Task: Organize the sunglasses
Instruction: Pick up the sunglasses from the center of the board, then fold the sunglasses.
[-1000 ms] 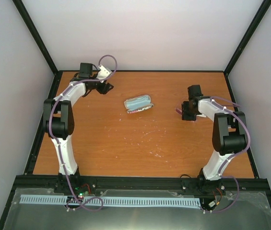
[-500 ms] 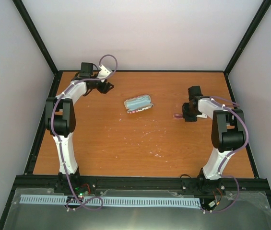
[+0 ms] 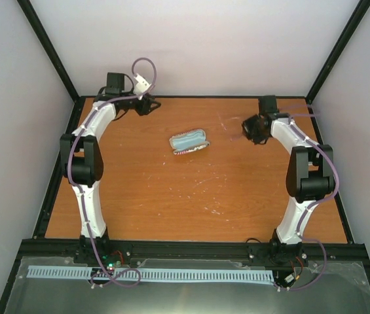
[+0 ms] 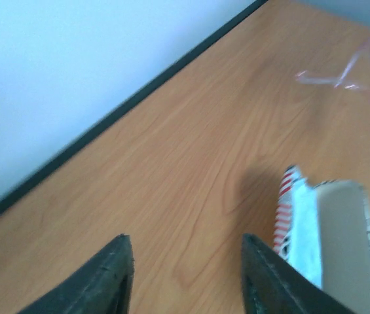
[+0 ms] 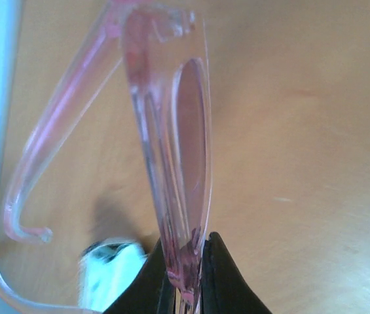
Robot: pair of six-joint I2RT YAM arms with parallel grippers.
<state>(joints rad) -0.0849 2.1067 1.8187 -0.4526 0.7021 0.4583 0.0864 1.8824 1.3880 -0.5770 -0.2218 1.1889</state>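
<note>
Pink see-through sunglasses (image 5: 186, 137) hang clear of the table, their frame pinched edge-on between the fingertips of my right gripper (image 5: 188, 271), which is shut on them. In the top view that gripper (image 3: 250, 127) is at the back right, and the sunglasses (image 3: 230, 124) show only as a faint pink streak to its left. An open glasses case (image 3: 189, 142) with pale blue lining and a red-striped outside lies mid-table. My left gripper (image 4: 186, 265) is open and empty at the back left (image 3: 147, 104), with the case (image 4: 332, 242) just right of its fingers.
A black frame rail (image 3: 191, 97) runs along the table's back edge below white walls. Black uprights (image 3: 47, 49) stand at the back corners. Both arm bases (image 3: 93, 235) stand at the near edge.
My right gripper shut on the sunglasses, lifted them and carried them toward the back of the table. My left gripper moved back toward the rear rail and its jaws narrowed slightly.
</note>
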